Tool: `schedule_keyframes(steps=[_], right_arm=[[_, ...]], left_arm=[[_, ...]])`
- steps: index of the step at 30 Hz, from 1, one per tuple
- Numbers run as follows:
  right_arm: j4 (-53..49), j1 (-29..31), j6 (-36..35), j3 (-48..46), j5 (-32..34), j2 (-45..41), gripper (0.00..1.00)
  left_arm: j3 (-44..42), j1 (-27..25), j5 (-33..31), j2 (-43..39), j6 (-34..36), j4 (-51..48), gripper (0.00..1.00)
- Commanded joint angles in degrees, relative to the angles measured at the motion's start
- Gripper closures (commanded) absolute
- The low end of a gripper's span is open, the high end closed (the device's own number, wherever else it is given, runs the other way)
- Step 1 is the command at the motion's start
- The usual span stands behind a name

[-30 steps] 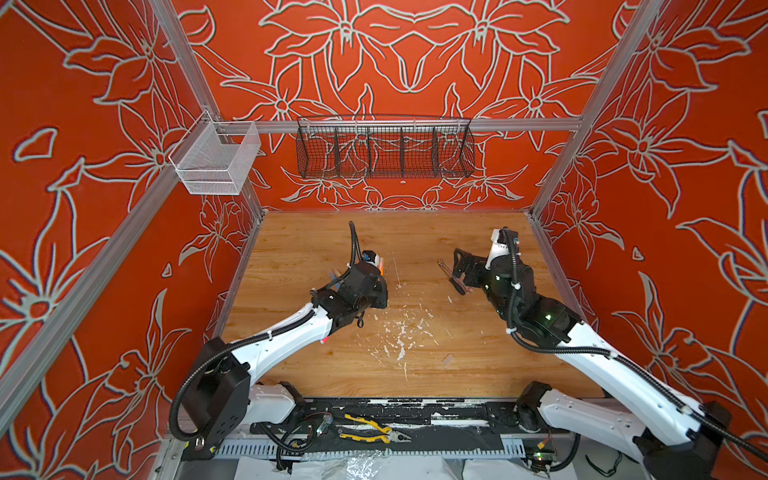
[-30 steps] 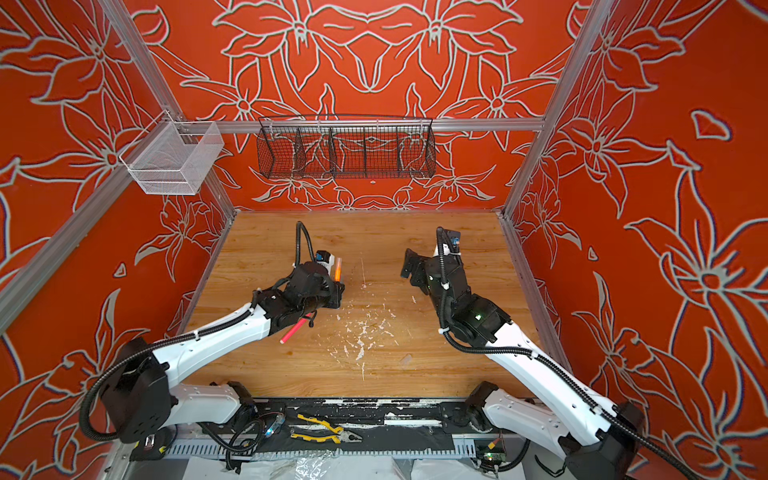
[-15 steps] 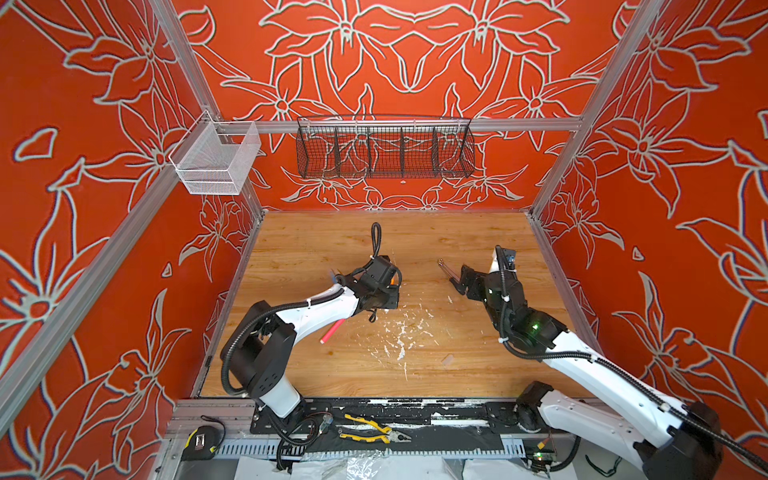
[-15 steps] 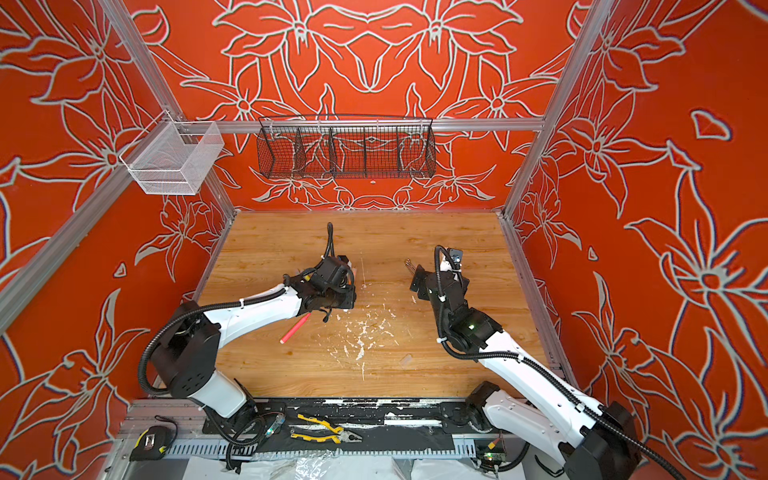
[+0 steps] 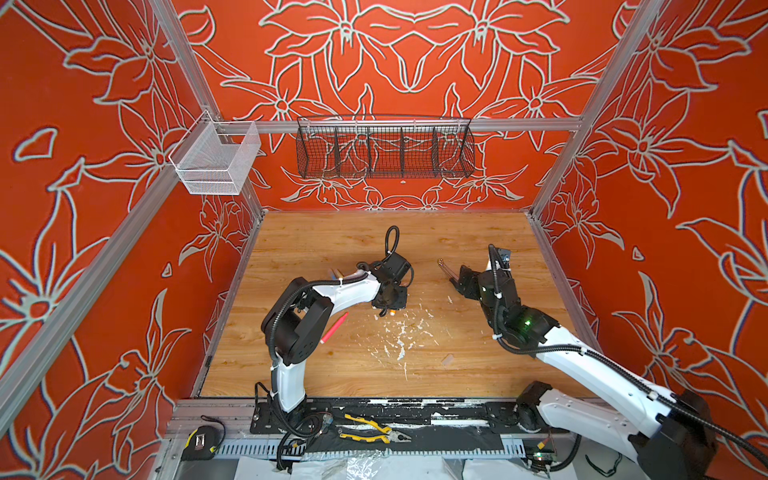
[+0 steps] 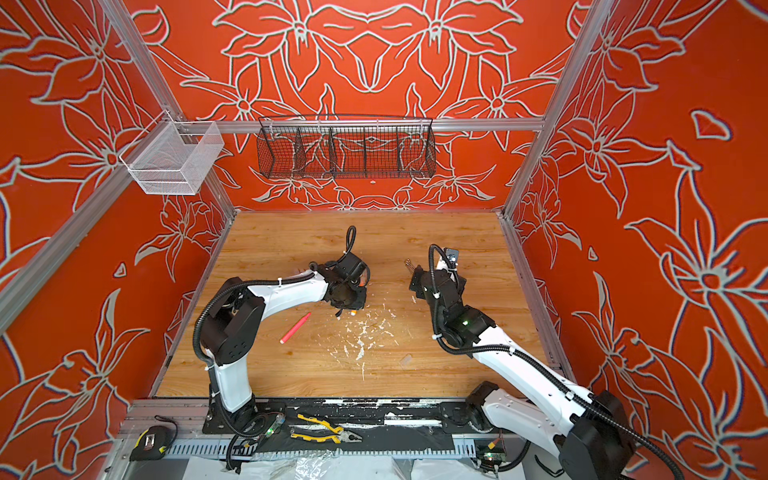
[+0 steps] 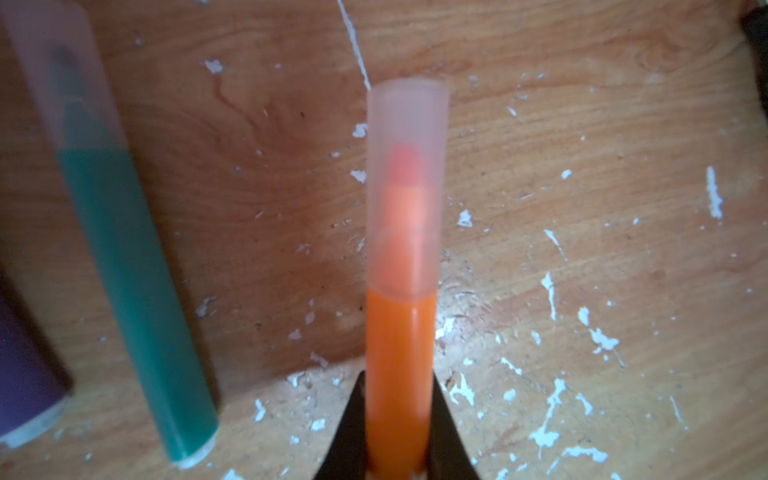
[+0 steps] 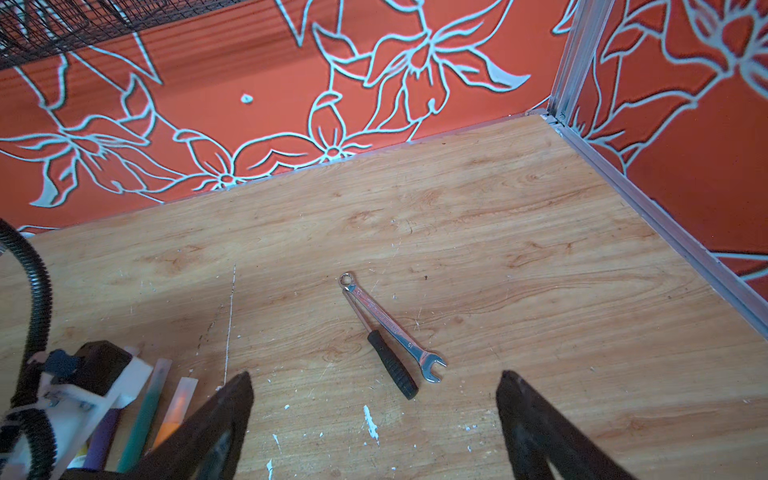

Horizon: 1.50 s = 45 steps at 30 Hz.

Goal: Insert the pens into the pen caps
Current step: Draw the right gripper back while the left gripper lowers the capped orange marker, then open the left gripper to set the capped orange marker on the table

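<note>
Wooden tabletop [image 7: 582, 124] within orange floral walls [image 5: 374, 62]; the left gripper [image 7: 399, 415] was clenched on the orange pen [image 7: 401, 340], whose tip sat inside a clear pen cap [image 7: 407, 187] projecting beyond the jaws; a capped green pen [image 7: 133, 291] and a purple pen [image 7: 25, 374] lay just beside those jaws; the right gripper [image 8: 374, 377] stood spread wide, grasping nothing, a combination wrench [image 8: 390, 324] and a dark-handled metal tool [image 8: 392, 368] lying just ahead of its jaws; the pink-red pen [image 5: 333, 327] lay apart from both grippers.

Wood-grain table [image 7: 623, 104], matt, with white paint flecks [image 7: 598, 338]; orange pen [image 7: 399, 365] smooth glossy plastic, its cap [image 7: 407, 124] frosted translucent plastic; wrench [image 8: 392, 325] polished metal
</note>
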Motion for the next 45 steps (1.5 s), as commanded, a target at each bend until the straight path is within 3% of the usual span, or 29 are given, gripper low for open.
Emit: schedule_keyframes(steps=[1, 13, 17, 21, 25, 30, 32, 38, 41, 45], right_arm=[[-0.32, -0.26, 0.44, 1.06, 0.06, 0.54, 0.08], [-0.58, -0.26, 0.44, 0.95, -0.49, -0.43, 0.09], [-0.59, -0.26, 0.43, 0.79, -0.81, -1.05, 0.09], [-1.0, -0.26, 0.45, 1.0, -1.26, -1.23, 0.08], [-1.07, -0.26, 0.63, 0.99, -2.11, -1.61, 0.08], [-1.14, -0.27, 1.7, 0.86, -3.79, -1.32, 0.08], [-1.33, -0.35, 1.9, 1.08, -4.54, -1.05, 0.08], [-2.08, -0.35, 3.19, 1.37, -6.67, -1.34, 0.08], [-2.42, -0.35, 3.68, 1.48, -7.7, -1.71, 0.08], [-2.96, -0.35, 3.96, 1.73, -8.25, -2.12, 0.08]], left_arm=[[2.16, 0.04, -0.6, 2.11, 0.54, -4.62, 0.99], [5.39, 0.04, -7.08, 4.11, 2.87, -7.5, 0.84], [4.46, 0.04, -7.46, 1.89, 5.04, -6.17, 0.7], [2.22, 0.03, -10.13, -1.81, 7.01, -4.41, 0.57], [-0.3, 0.04, -13.19, -6.62, 9.0, -3.41, 0.53], [-5.78, 0.24, -26.15, -16.93, 7.31, -6.1, 0.51], [-8.51, 1.24, -27.96, -21.25, 4.82, -7.93, 0.48], [-19.11, 9.12, -20.07, -31.45, 0.0, -7.41, 0.38], [-22.46, 13.38, -13.3, -32.14, 0.57, -6.4, 0.37], [-24.3, 15.52, -9.37, -30.99, 1.26, -5.55, 0.32]])
